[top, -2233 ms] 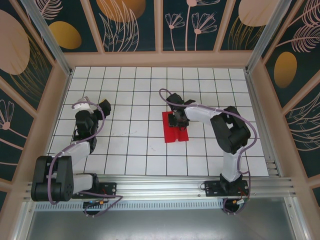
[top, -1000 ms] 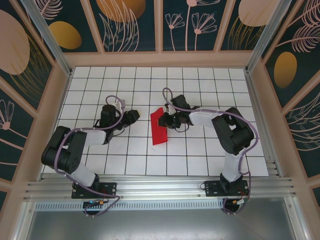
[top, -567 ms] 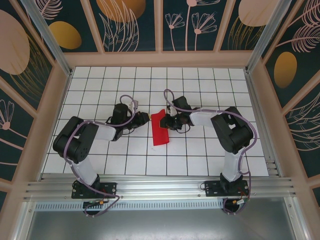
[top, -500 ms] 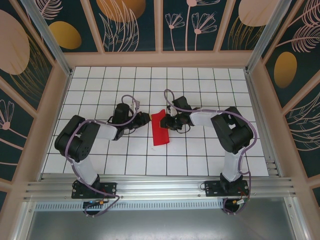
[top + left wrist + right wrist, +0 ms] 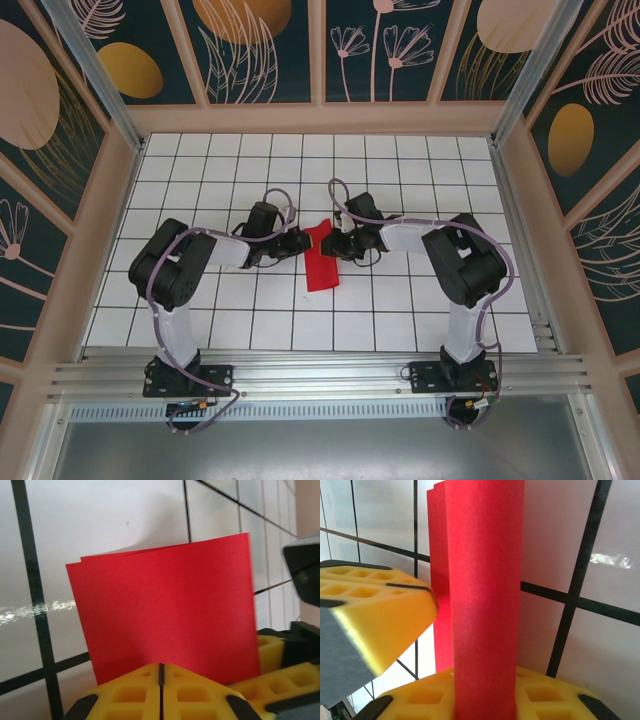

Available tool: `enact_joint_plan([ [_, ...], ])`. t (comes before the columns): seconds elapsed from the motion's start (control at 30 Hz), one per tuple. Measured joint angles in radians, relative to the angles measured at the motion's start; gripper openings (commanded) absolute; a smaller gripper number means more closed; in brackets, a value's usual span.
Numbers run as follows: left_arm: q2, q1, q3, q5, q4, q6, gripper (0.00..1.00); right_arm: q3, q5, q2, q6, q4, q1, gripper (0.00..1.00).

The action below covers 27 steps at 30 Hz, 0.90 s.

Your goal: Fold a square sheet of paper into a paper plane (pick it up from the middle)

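framing white gridded table [image 5: 400,160]: floral wall panels [image 5: 250,50]

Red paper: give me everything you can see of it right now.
Plain bright red sheet of paper, matte, folded double; two layers show at one edge. It sits near the middle of the white grid table, raised at one end. The right gripper has its jaws part open around it; the left gripper is shut at its opposite edge, grip unclear.
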Motion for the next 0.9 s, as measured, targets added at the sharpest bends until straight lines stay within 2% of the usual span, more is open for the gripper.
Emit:
enact_joint_plan([
  [0.17, 0.011, -0.007, 0.043, -0.024, -0.085, 0.031, 0.06, 0.0, 0.0, 0.0, 0.0, -0.014, 0.0, 0.3],
  [0.37, 0.016, -0.013, 0.085, -0.05, -0.166, 0.058, 0.05, 0.013, 0.017, -0.005, 0.001, -0.042, 0.001, 0.46],
  [0.43, 0.017, -0.013, 0.091, -0.052, -0.176, 0.064, 0.05, 0.016, 0.041, -0.017, 0.0, -0.062, 0.002, 0.48],
  [0.7, 0.022, -0.013, 0.105, -0.052, -0.195, 0.075, 0.05, 0.051, 0.131, -0.027, -0.019, -0.147, 0.023, 0.49],
  [0.9, 0.028, -0.013, 0.116, -0.052, -0.201, 0.075, 0.06, 0.058, 0.135, -0.027, -0.037, -0.171, 0.033, 0.39],
])
